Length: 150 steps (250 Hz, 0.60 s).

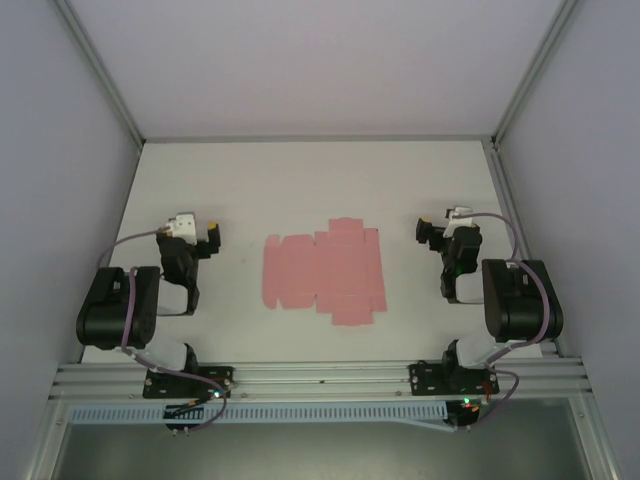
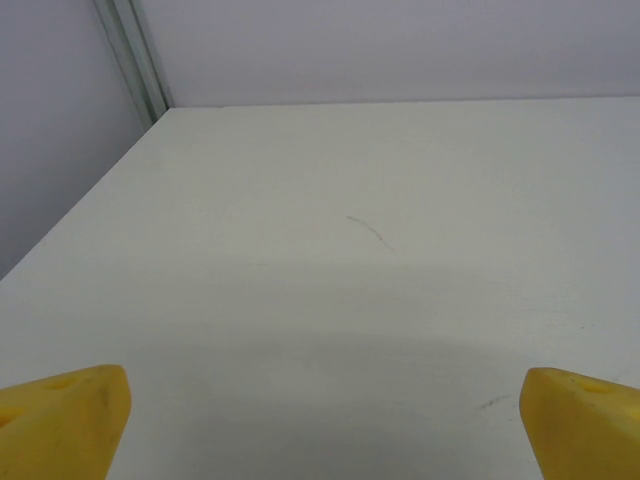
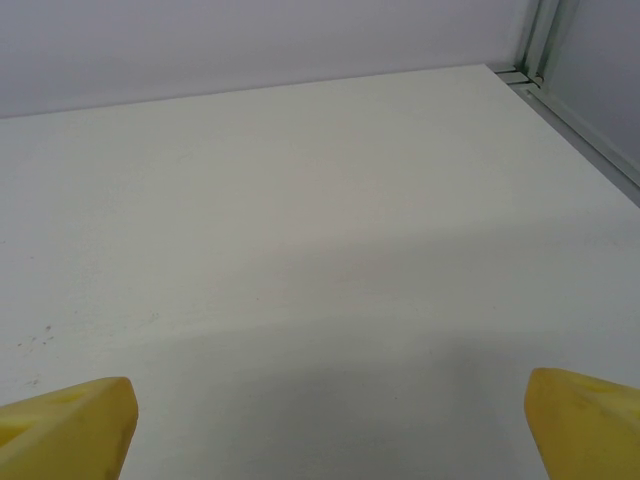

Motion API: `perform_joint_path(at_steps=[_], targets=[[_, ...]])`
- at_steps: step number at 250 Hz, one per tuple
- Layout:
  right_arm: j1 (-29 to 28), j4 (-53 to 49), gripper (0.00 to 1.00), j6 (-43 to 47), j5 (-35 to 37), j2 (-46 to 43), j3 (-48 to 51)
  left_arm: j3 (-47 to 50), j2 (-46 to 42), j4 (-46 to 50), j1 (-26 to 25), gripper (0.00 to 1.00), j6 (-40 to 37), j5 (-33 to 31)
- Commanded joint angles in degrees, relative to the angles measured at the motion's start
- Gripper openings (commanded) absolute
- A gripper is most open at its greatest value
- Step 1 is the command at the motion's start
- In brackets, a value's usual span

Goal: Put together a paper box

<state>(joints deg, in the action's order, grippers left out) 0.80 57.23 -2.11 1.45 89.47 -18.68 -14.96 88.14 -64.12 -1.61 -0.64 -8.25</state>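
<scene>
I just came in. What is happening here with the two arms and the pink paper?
Nothing is being handled right now. The pink paper sheet lies flat and unfolded in the middle of the white table, between the two arms. The left tool sits to its left and the right tool to its right, both apart from it. Both tools are open, yellow fingertips wide apart above bare table. No fold is made yet.

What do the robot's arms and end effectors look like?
The left arm and right arm are black with bulky rounded joints, lilac-grey cables looping along them, on an aluminium rail. The left end effector and right end effector carry white blocks and yellow wedge fingertips.
</scene>
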Motion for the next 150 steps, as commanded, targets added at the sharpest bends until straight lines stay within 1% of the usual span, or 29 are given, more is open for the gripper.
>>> perform_joint_path(at_steps=[1,38,49,60,70,83,95,107,125,137,146,150], targets=[[-0.18,-3.05,1.0,-0.35,0.63,-2.78,-1.73,-4.47,-4.07,7.21,-0.15,1.0,-0.94,0.22],[-0.46,-11.01,1.0,-0.44,2.06,-7.95,-3.71,-7.65,-8.7,16.04,-0.17,1.0,-0.9,0.07],[-0.9,-14.02,1.0,-0.36,3.1,-10.21,-4.53,-8.91,-10.63,20.17,-0.15,1.0,0.58,-0.36],[-1.57,-18.4,1.0,-0.23,4.34,-12.84,-5.75,-10.63,-12.61,24.81,-0.22,1.0,1.91,0.86],[-2.38,-23.6,1.0,-0.22,4.86,-15.28,-7.76,-12.86,-13.95,29.74,-0.32,1.0,3.84,2.52],[-3.6,-32.73,1.0,-1.18,6.61,-17.89,-11.69,-16.15,-15.23,36.08,-0.73,0.99,5.57,5.48],[-4.97,-41.28,1.0,-2.42,6.99,-19.29,-15.77,-19.42,-15.96,42.2,-1.89,1.0,7.75,5.53],[-6.61,-48.89,1.0,-5.49,7.41,-19.75,-19.76,-22.34,-16.48,47.79,-3.45,0.99,9.84,5.48],[-9.4,-59.06,1.0,-9.9,5.45,-18.2,-25.25,-25.14,-16.86,54.18,-6.44,0.99,13.68,6.03],[-12.2,-65.24,1.0,-11.17,3.08,-16.43,-29.13,-26.44,-16.79,57.21,-8.16,1.0,15.97,8.76],[-14.55,-69.61,0.99,-13.05,2.98,-14.62,-31.6,-27.15,-16.48,59.22,-9.5,1.0,17.86,10.71],[-15.57,-71.21,0.98,-13.65,2.9,-13.84,-32.57,-27.3,-16.36,59.87,-10.11,0.99,18.88,11.44]])
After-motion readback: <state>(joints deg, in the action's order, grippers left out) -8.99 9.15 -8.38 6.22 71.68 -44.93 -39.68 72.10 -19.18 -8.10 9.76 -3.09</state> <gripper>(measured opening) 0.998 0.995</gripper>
